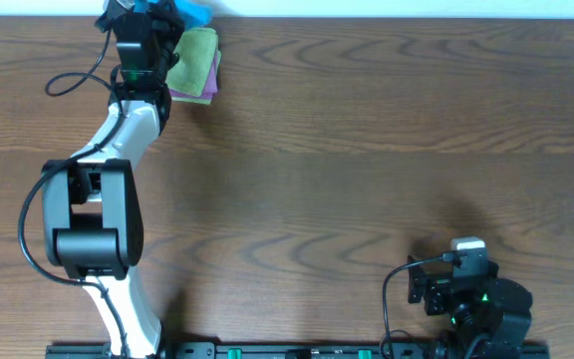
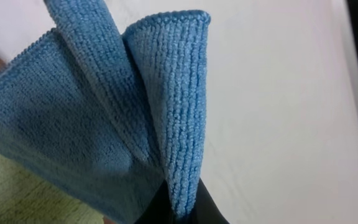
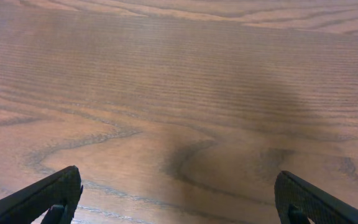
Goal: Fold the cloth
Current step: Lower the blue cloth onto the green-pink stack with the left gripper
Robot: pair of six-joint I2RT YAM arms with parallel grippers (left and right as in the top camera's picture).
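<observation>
The sky-blue cloth [image 2: 104,118] covers the left half of the left wrist view, bunched into upright folds, and my left gripper [image 2: 178,208] is shut on a fold of it. Overhead, only a corner of the cloth [image 1: 193,13] shows at the table's far left edge, with the left gripper [image 1: 145,12] over it. My right gripper [image 3: 178,199] stands open above bare wood near the front right, nothing between its fingers [image 3: 48,196]. From overhead the right gripper [image 1: 467,244] is far from the cloth.
A lime-green folded cloth [image 1: 195,58] lies on a pink-purple folded cloth [image 1: 204,92] beside the left arm at the far left. The green cloth [image 2: 23,193] also shows under the blue one. The table's far edge [image 1: 367,19] runs along the top.
</observation>
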